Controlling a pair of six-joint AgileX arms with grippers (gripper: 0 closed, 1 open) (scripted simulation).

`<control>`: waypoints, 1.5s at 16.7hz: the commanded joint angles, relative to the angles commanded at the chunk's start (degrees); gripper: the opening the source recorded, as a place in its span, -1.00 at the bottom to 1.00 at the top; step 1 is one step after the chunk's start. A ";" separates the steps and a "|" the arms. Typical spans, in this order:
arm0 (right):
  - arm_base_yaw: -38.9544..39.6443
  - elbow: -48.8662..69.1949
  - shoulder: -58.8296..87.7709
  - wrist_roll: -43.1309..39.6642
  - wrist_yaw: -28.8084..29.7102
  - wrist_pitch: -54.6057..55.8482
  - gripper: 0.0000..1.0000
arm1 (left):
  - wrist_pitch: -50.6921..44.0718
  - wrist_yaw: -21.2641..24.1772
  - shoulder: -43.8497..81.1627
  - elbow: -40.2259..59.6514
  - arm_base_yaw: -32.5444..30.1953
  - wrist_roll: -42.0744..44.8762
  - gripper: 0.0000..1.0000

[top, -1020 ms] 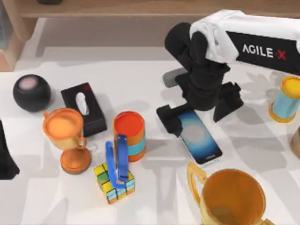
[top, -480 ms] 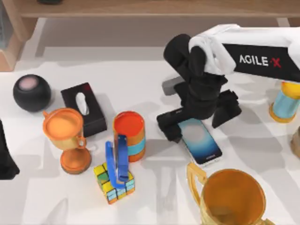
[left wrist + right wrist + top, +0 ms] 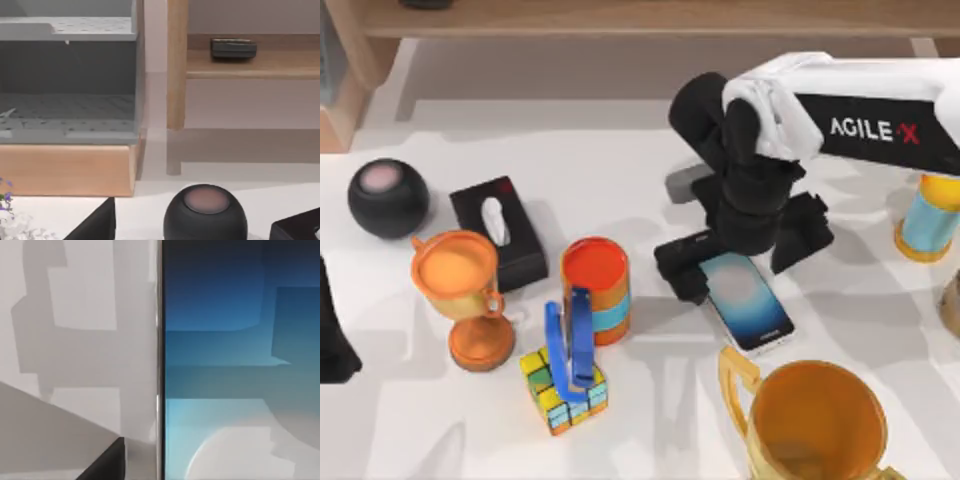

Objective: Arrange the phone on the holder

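right of the orange-and-blue cup (image 3: 596, 288), the phone (image 3: 748, 301) lies flat on the white table (image 3: 620, 170), screen up, its far end under my right gripper (image 3: 744, 255), whose black fingers (image 3: 681, 266) stand spread, one on each side of the phone's far end; the blue holder (image 3: 570, 340) stands on a colourful cube (image 3: 563, 388) just in front of the cup; my left arm sits parked near the black sphere (image 3: 205, 212) left of the cup

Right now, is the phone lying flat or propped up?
Flat. The phone lies screen-up on the table, the right gripper straddling its far end.
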 joint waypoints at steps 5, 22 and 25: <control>0.00 0.00 0.00 0.00 0.00 0.00 -0.96 | 0.00 0.00 0.00 0.00 0.00 0.00 1.00; -0.26 2.71 -4.17 -0.32 0.20 -4.76 -1.00 | 0.00 0.00 0.00 0.00 0.00 0.00 1.00; -0.19 2.70 -4.20 -0.24 0.31 -4.95 -1.00 | 0.00 0.00 0.00 0.00 0.00 0.00 1.00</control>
